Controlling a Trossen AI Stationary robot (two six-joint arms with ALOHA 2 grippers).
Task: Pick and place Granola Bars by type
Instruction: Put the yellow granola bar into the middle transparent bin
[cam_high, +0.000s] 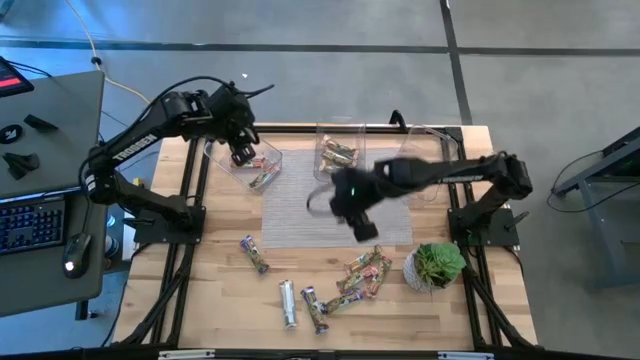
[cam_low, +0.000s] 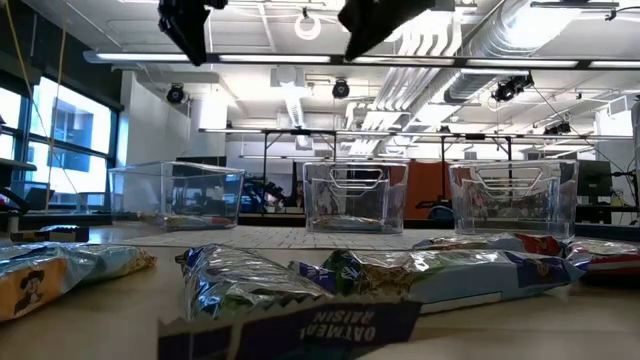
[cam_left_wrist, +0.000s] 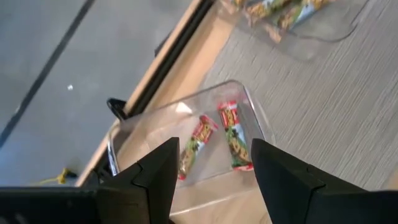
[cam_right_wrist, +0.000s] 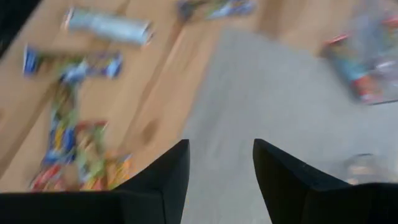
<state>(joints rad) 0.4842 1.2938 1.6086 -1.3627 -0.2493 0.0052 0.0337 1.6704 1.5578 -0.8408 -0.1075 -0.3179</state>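
left wrist view: the left gripper (cam_left_wrist: 213, 163) hangs with fingers spread and empty over the left bin (cam_high: 252, 165), which holds two bars. the right gripper (cam_high: 362, 228), also spread and empty, hovers above the grey mat (cam_high: 335, 205), near the loose granola bars (cam_high: 362, 277). likely between placements; next comes descending on a matching bar.
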